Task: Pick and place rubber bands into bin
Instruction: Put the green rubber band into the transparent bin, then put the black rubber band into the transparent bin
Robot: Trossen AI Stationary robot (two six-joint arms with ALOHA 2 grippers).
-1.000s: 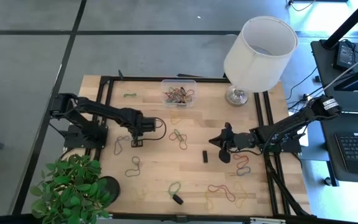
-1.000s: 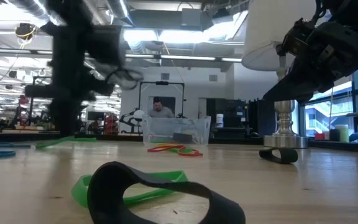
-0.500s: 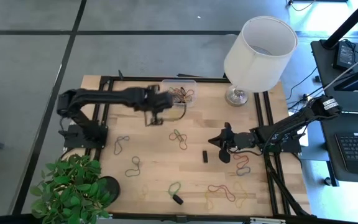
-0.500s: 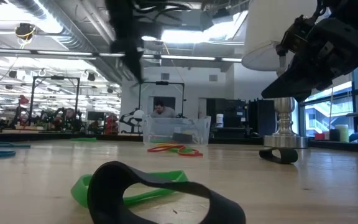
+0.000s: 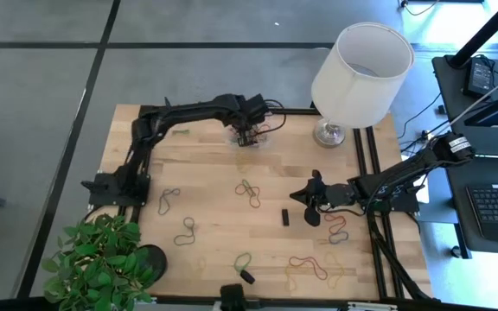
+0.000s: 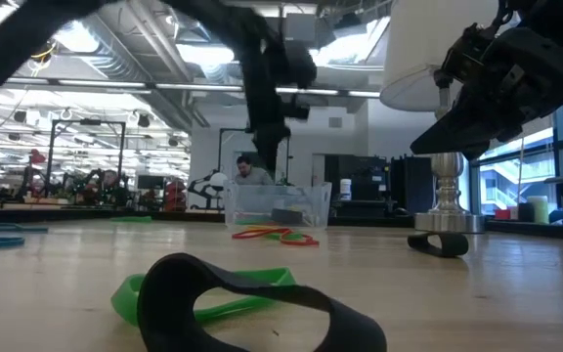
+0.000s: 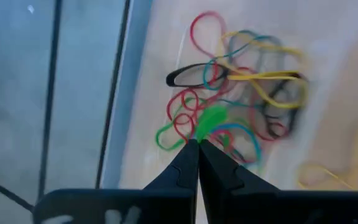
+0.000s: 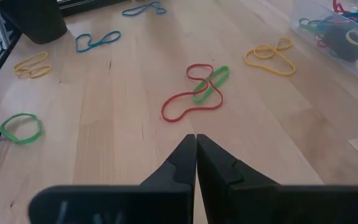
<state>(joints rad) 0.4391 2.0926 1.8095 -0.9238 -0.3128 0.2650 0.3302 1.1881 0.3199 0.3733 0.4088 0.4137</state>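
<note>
1. Left gripper (image 5: 247, 130) hangs over the small clear plastic rectangular bin (image 5: 267, 139) at the far edge of the pale wooden slatted table (image 5: 214, 186). Its two dark fingers are pressed together at the tips, and a short green rubber band (image 7: 211, 118) shows at those tips in the left wrist view, pinched between them.
2. Directly under that gripper, the bin holds a tangled heap of thin elastic bands (image 7: 241, 99) in red, yellow, green, blue and black.
3. Loose bands lie spread over the table. A blue loop (image 5: 169, 200) and another blue loop (image 5: 186, 230) lie on the left side, near the leafy green potted plant (image 5: 98, 263) at the near left corner.
4. A red band and a green band (image 5: 248, 192), overlapping, lie at the table's centre; the right wrist view shows the same pair (image 8: 197, 93), with a yellow band (image 8: 270, 57) beyond it, just beside the bin.
5. A green loop (image 5: 243, 261) lies near the front edge, touching a small black blocky piece (image 5: 247, 276).
6. Right gripper (image 5: 296, 195) rests low over the table's right half, fingers closed together and holding nothing, its tips pointing toward the centre pair.
7. Red bands (image 5: 335, 227) lie just beside the right arm.
8. A white cylindrical lampshade on a metal-footed lamp (image 5: 361, 73) stands at the far right corner.
</note>
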